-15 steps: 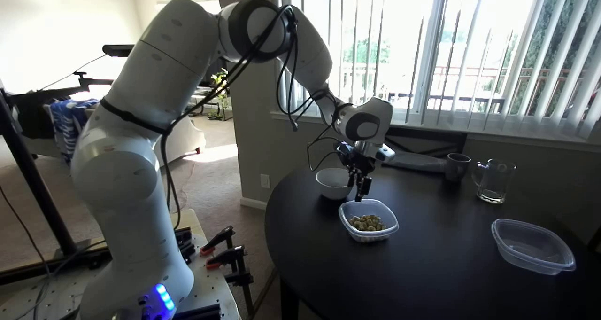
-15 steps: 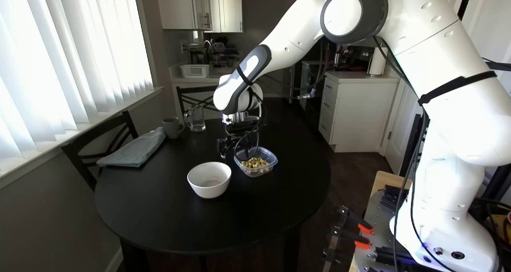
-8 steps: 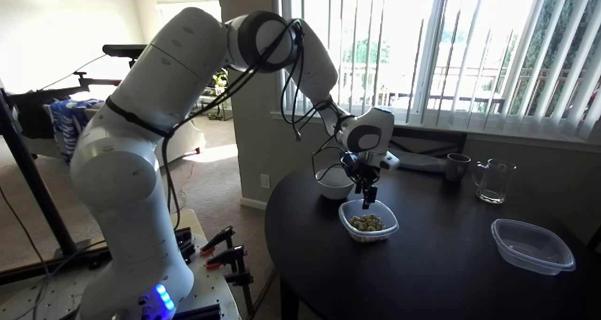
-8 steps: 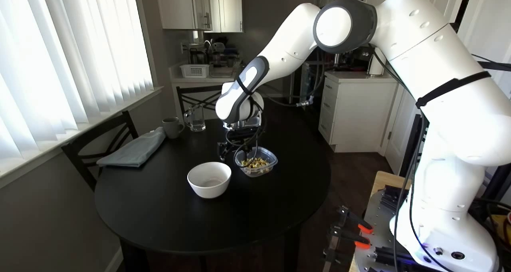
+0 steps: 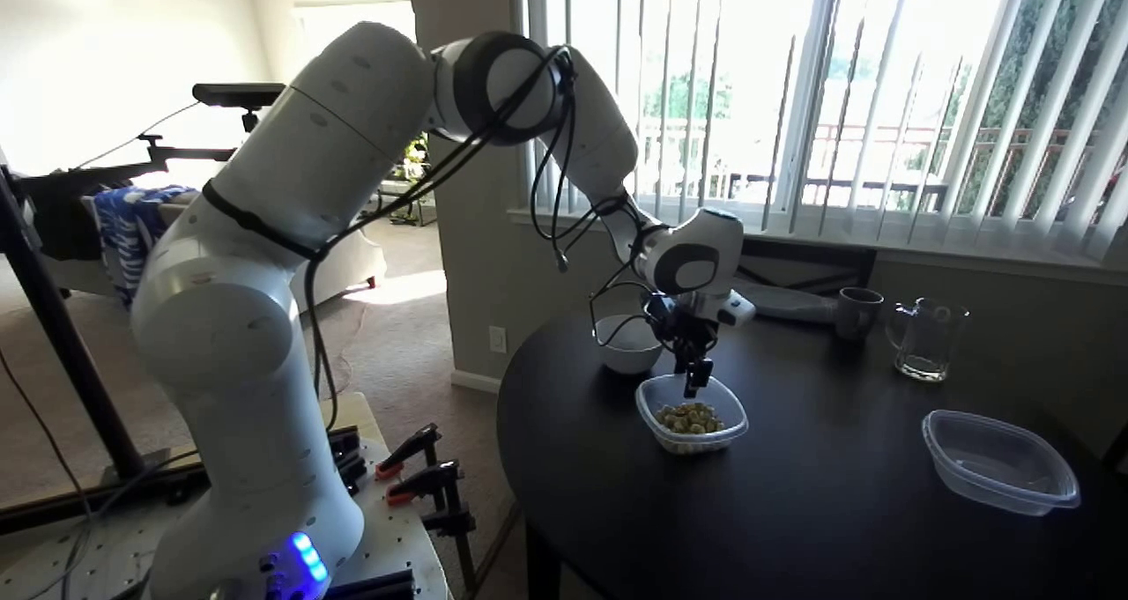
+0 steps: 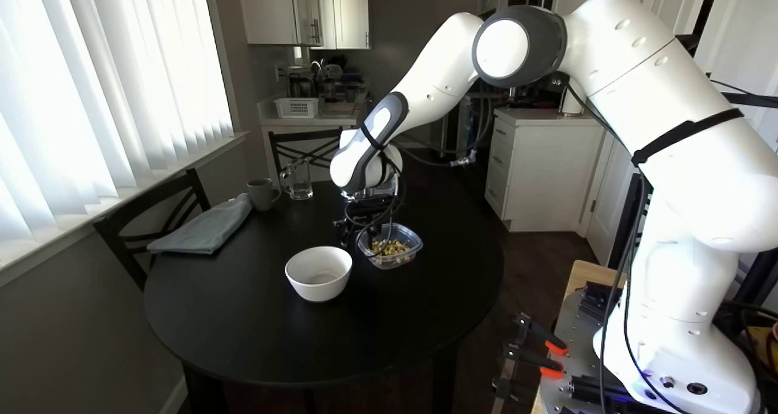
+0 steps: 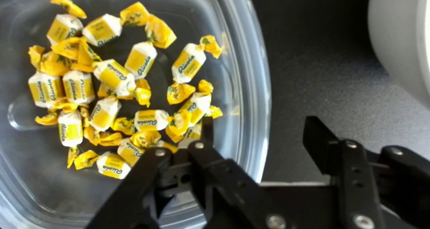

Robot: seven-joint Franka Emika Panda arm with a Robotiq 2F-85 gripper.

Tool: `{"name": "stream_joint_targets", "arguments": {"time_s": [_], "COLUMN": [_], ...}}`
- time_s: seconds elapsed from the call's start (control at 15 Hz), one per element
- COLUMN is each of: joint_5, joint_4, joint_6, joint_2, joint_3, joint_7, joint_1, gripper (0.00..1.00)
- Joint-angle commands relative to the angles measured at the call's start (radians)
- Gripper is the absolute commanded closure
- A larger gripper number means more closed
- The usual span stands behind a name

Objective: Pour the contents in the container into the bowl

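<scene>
You seem to be lining up the grasp: the container (image 5: 696,443) stands upright on the desk (image 5: 820,529) with the wrapped sweets (image 7: 114,76) inside it, and none of the pouring is done. The bowl (image 6: 318,289) stands just beside it, not touching, and looks bare inside in an exterior view. Your jaws are wide apart and hold nothing. In the wrist view they straddle the container's wall on the side toward the bowl: one finger (image 7: 208,131) lies over the wrapped sweets, inside the rim, and the other finger (image 7: 317,146) lies outside it, over the desk between container and bowl. You cannot tell from these views how much height is left above the rim; no contact shows. The next move calls for coming straight down until the wall sits between the fingers, then closing firmly on it before you lift. Watch the inner finger, which could press into the wrapped sweets, and expect the far side to sag under a one-sided pinch; lift slowly, carry it level until the near rim is over the bowl, and only then tip.
</scene>
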Motion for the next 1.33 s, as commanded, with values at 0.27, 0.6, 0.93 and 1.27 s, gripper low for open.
{"name": "stream_joint_targets", "arguments": {"time_s": [0.27,0.6,0.93,1.27], "joint_5": [0.025,0.021,0.027,0.184], "joint_4": [-0.03,-0.064,-0.147,-0.205], "joint_6": [0.019,0.031,0.059,0.143], "joint_2": [-0.016,-0.064,-0.18,-0.281], "joint_3": [0.005,-0.003,0.0,0.058], "joint_7": [0.008,0.01,0.003,0.075], "joint_1": [-0.039,-0.041,-0.038,-0.033], "gripper": [0.85,0.96,0.99,0.99]}}
